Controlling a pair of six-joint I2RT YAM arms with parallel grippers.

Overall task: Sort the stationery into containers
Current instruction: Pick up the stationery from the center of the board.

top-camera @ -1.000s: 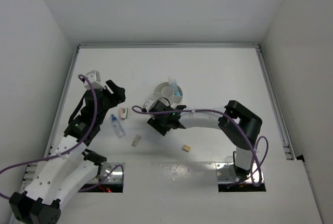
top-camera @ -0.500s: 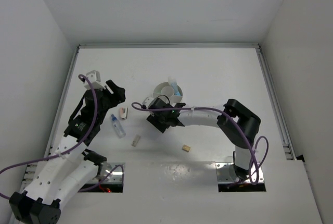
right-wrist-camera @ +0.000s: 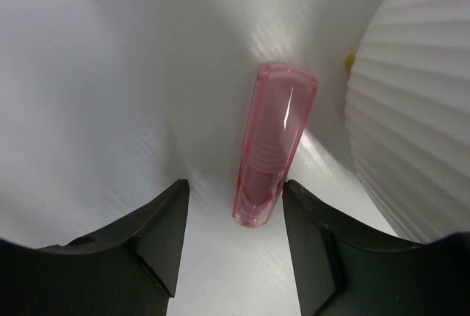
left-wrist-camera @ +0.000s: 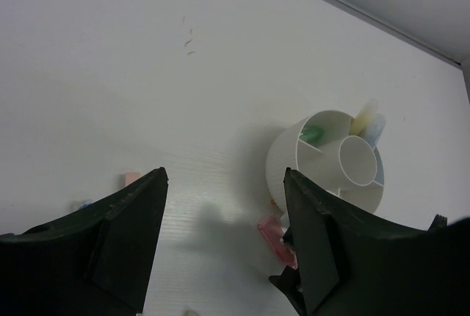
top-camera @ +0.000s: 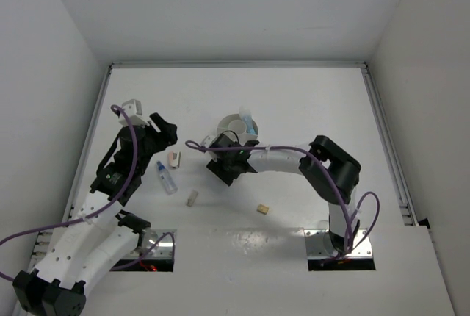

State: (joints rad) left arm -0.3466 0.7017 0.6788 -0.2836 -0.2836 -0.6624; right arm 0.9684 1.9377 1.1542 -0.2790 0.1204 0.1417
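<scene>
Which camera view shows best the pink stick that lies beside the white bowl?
The right wrist view: the pink stick lies whole and close, beside the bowl's ribbed wall. The left wrist view shows only a small part behind a finger. In the top view the right gripper hides it.

Table [top-camera: 308, 103]: white, flat.
Walls [top-camera: 220, 7]: plain white, on three sides of the table.
Rail [top-camera: 383, 139]: grey strip along the table's right edge.
Marks [left-wrist-camera: 189, 40]: few small dark specks on the table.
</scene>
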